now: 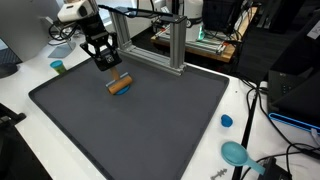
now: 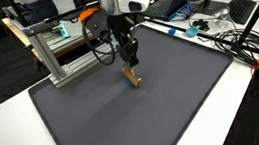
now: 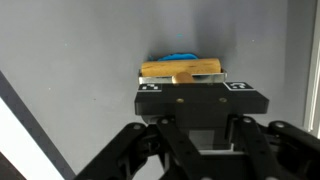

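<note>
Near the back of the dark mat (image 1: 150,125) on the white tabletop (image 1: 25,85), the claw (image 1: 108,66) is pinching a wooden roller (image 1: 119,85), jaws pressed onto its handle. Wrist view shows the wood handle (image 3: 182,70) between the pads with blue behind it. Aluminium frame (image 1: 160,45) stands just behind; blue cap (image 1: 227,121) well apart.

Tan wooden roller (image 1: 120,85) with flat blue piece under it, on mat
</note>
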`<action>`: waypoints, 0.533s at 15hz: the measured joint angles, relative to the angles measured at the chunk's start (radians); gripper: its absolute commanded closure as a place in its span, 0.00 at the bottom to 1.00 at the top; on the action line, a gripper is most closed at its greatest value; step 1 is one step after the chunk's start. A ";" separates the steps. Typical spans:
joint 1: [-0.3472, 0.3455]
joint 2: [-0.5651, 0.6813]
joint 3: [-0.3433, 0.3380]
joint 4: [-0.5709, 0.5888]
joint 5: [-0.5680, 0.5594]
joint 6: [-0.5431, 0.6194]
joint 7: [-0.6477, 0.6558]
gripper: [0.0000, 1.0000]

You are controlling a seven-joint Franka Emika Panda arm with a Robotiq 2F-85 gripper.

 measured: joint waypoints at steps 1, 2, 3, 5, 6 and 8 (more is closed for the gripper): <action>0.000 -0.001 0.001 -0.004 0.000 0.007 0.001 0.78; 0.000 -0.005 0.002 -0.013 0.000 0.020 0.001 0.78; 0.000 -0.012 0.004 -0.027 0.000 0.038 0.001 0.78; 0.000 -0.033 0.007 -0.068 0.000 0.082 0.001 0.78; 0.000 -0.045 0.010 -0.090 0.000 0.105 0.000 0.78; -0.003 -0.059 0.015 -0.117 0.008 0.129 -0.005 0.78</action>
